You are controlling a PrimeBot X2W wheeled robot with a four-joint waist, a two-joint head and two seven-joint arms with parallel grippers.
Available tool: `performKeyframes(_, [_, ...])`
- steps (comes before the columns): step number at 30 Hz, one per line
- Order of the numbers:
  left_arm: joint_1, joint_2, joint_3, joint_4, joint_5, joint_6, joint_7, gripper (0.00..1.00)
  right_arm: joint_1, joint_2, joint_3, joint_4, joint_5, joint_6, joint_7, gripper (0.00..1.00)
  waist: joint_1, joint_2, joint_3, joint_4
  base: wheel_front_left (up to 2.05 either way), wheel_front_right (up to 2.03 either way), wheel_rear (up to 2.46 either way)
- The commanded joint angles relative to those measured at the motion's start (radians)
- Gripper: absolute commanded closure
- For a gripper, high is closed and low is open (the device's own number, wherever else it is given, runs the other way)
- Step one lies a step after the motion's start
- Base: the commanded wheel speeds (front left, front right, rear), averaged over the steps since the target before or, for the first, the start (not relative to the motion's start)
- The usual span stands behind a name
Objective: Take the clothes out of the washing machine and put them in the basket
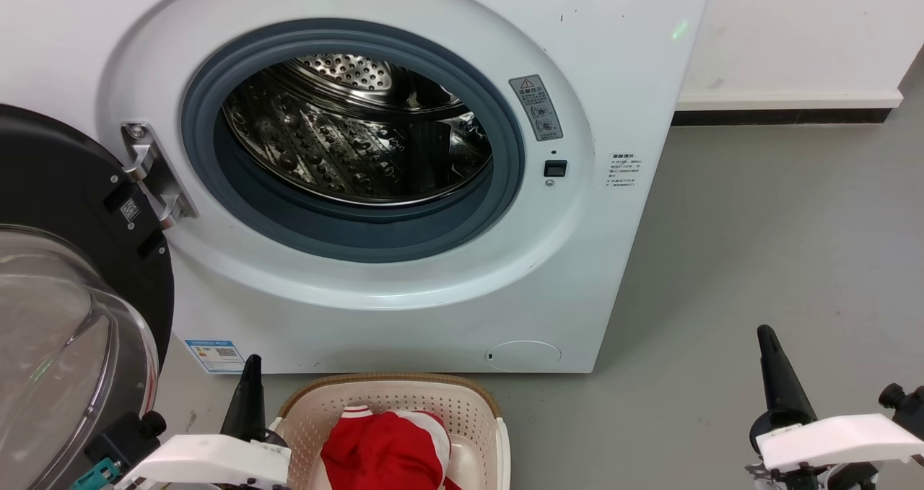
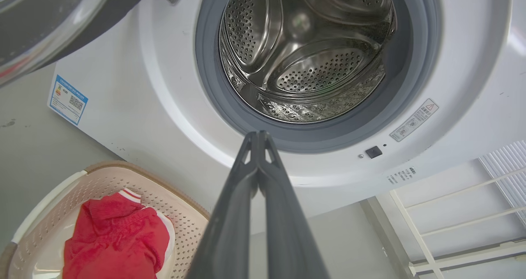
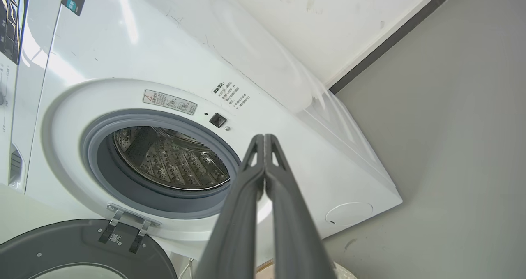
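The left gripper (image 2: 259, 136) has its two dark fingers pressed together along their length, with nothing between them. The right gripper (image 3: 263, 137) is the same, its fingers meeting at the tips and holding nothing. Both point forward at the washing machine (image 1: 613, 79), which stands ahead of them on the grey floor (image 1: 758, 245).

The clothes (image 1: 386, 450), a bunched heap of red fabric with white striped trim, lie inside the basket (image 1: 462, 403). The basket sits on the floor just to the right of the left gripper, close beside its finger and well apart from the right gripper. It is between the two grippers and right in front of the machine's lower panel.

Beyond the left gripper's fingertips and above them is the round porthole with its grey rubber rim (image 1: 361, 237). Inside it the perforated steel drum (image 1: 346, 151) shows its shiny wall and paddles. The black-framed glass door (image 1: 65, 187) hangs swung wide open to the left of the left gripper, hinged at the porthole's left edge. To the right of the right gripper there is floor, running back to a white wall with a dark skirting.
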Motion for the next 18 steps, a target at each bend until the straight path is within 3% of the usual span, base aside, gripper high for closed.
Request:
performKeyframes(1, [-0.028,0.002,0.006,-0.006,-0.024,-0.007,0.005,1.0,-0.032,-0.007,-0.002,-0.006,0.027,0.0,0.005,1.0,-0.0001,-0.0001,0.0,0.0,0.0,0.0,0.0])
performKeyframes(18, [-0.055,-0.001,0.024,0.015,-0.228,-0.022,0.054,1.0,-0.054,-0.009,-0.016,0.014,0.229,0.0,0.054,1.0,-0.0001,-0.0001,0.001,0.003,0.0,0.0,0.0])
